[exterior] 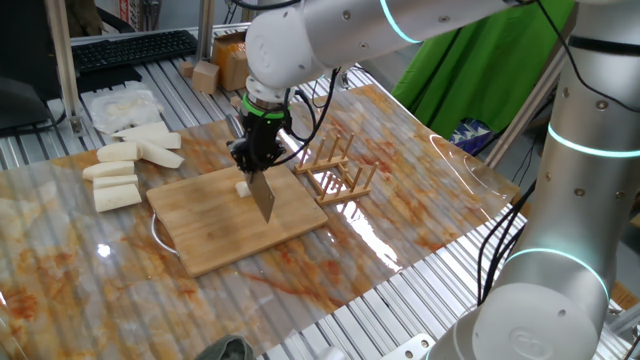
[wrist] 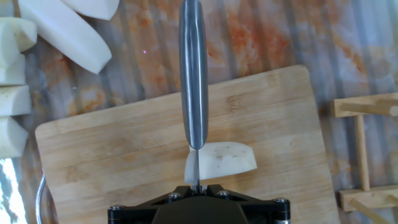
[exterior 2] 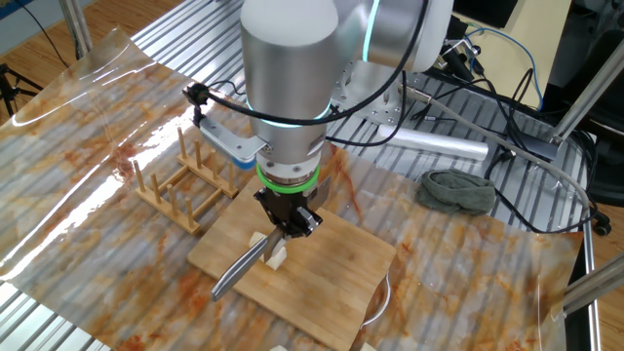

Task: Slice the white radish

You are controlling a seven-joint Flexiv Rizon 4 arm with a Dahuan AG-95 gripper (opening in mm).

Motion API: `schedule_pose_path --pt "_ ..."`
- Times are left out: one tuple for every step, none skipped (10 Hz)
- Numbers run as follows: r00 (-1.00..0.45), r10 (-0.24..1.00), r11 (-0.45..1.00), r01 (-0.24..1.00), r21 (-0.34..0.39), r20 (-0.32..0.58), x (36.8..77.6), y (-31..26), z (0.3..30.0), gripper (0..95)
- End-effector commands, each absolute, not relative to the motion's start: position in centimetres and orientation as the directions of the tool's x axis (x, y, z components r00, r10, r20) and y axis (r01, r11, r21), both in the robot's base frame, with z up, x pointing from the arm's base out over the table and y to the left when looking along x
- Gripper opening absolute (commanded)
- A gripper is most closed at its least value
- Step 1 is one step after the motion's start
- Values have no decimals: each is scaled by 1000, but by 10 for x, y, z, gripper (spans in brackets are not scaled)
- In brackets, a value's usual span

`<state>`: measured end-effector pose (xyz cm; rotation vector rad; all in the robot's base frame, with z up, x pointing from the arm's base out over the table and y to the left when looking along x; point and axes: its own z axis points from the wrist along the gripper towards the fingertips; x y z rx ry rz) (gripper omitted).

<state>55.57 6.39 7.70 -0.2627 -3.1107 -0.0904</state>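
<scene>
A small white radish (wrist: 227, 160) piece lies on the bamboo cutting board (wrist: 112, 155). It also shows under the blade as the radish (exterior: 242, 187) and the radish (exterior 2: 278, 255) in the fixed views. My gripper (wrist: 196, 185) is shut on a knife (wrist: 193, 74), whose grey blade runs edge-on over the left end of the radish. In one fixed view the knife (exterior: 263, 196) slants down onto the board (exterior: 215, 225) from the gripper (exterior: 259, 152). In the other, the knife (exterior 2: 241, 269) points down left from the gripper (exterior 2: 289, 220). Whether the blade has cut in is hidden.
Several larger white radish sticks (exterior: 120, 170) lie left of the board, with a white plastic bag (exterior: 120, 105) behind them. A wooden rack (exterior: 338, 172) stands right of the board. A grey cloth (exterior 2: 456, 190) lies farther off on the table.
</scene>
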Motion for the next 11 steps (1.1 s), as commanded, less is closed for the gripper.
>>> schedule_pose_path --pt "-986 165 985 166 54 22 554 64 78 0" --pt "-986 165 985 166 53 22 553 64 77 0" --pt "-986 166 985 167 52 21 552 65 77 0" --pt "-986 167 985 168 50 20 550 65 76 0" --pt "-986 168 984 168 50 19 550 65 76 0" --pt "-986 167 985 168 49 19 549 65 76 0" --pt "-986 166 985 167 48 18 549 65 76 0" --pt "-986 165 985 166 47 18 549 65 76 0" --pt "-986 165 985 166 47 17 549 65 76 0" --pt "-986 165 985 165 47 17 550 64 75 0" --pt "-987 162 985 163 48 17 551 63 71 0"
